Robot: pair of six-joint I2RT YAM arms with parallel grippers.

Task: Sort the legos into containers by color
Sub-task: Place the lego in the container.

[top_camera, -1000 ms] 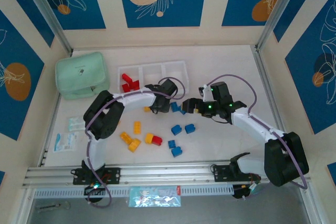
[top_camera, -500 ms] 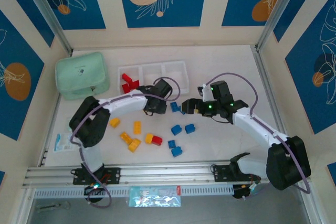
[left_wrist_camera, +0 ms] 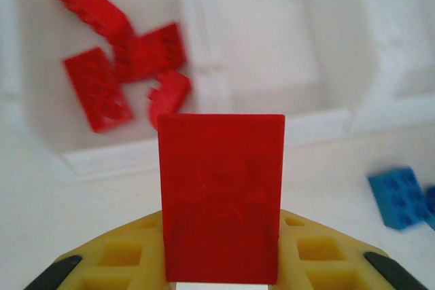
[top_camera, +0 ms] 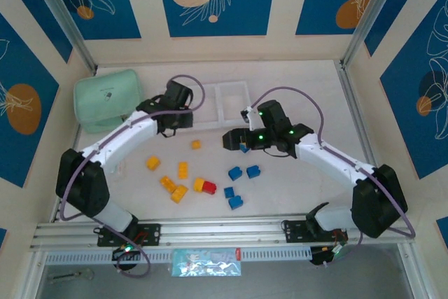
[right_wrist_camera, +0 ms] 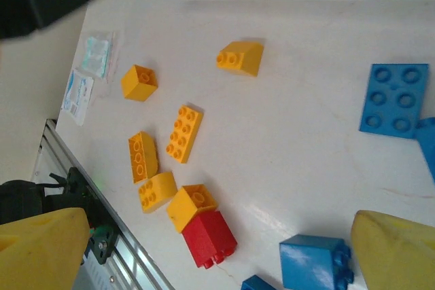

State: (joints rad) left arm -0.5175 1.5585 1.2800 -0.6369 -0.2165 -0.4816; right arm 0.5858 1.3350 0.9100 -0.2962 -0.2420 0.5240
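Note:
In the left wrist view a red lego (left_wrist_camera: 221,195) stands upright between yellow fingers, with my left gripper (left_wrist_camera: 221,266) shut on it. Just beyond lies the white tray (left_wrist_camera: 309,125), where several red legos (left_wrist_camera: 129,73) sit in the left container. From above, the left gripper (top_camera: 169,118) hovers at that container's near wall. My right gripper (top_camera: 234,139) is open over the table's middle beside a blue lego (top_camera: 243,147). Between its fingers (right_wrist_camera: 397,249) the table below shows a red lego (right_wrist_camera: 209,238) touching a yellow one (right_wrist_camera: 192,205).
Loose legos lie mid-table: yellow ones (top_camera: 183,169), blue ones (top_camera: 235,173) and a red one (top_camera: 209,187). The tray's right container (top_camera: 241,87) shows past the left arm. A mint green pouch (top_camera: 108,99) sits far left. Small packets (right_wrist_camera: 95,56) lie near the left edge.
The left arm has swung up and left from the table's middle to the tray with the red lego in its grip. The right gripper has shifted slightly left and up, still open.

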